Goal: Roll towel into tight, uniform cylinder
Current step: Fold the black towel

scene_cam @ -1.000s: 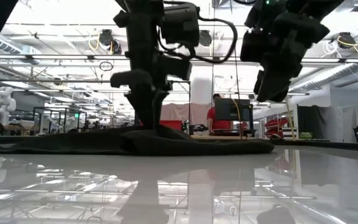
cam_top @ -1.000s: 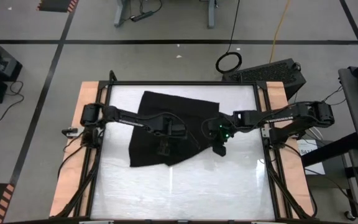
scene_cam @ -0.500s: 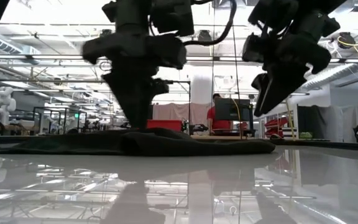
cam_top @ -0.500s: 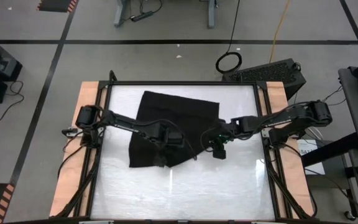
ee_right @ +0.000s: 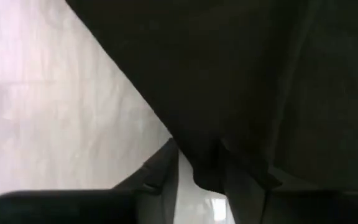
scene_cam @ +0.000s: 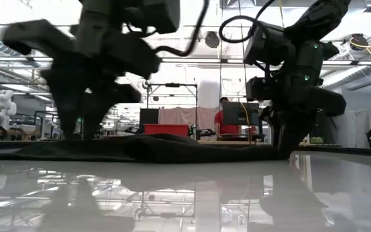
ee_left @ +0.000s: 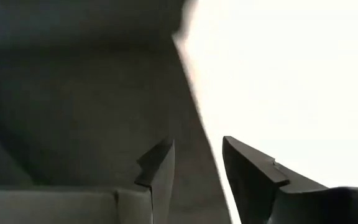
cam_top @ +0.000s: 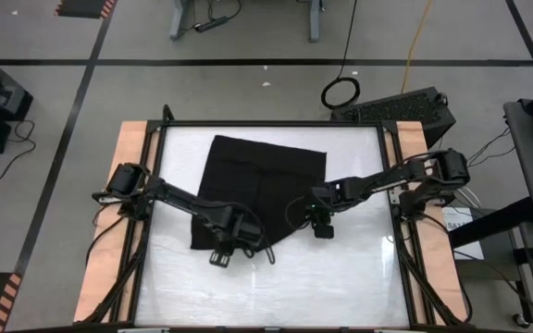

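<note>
Evidently still gathering the near edge: towel (cam_top: 253, 185) lies flat mid-frame on the table (cam_top: 359, 277), left hand (cam_top: 222, 256) apart at its lower edge, right hand (ee_right: 197, 171) closing on the corner; rolling needs both edges lifted together.

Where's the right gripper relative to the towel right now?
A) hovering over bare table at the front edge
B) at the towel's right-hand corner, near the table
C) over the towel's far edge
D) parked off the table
B: in the high view the right gripper sits at the right-hand corner of the towel, and its wrist view shows that corner between its fingers.
</note>
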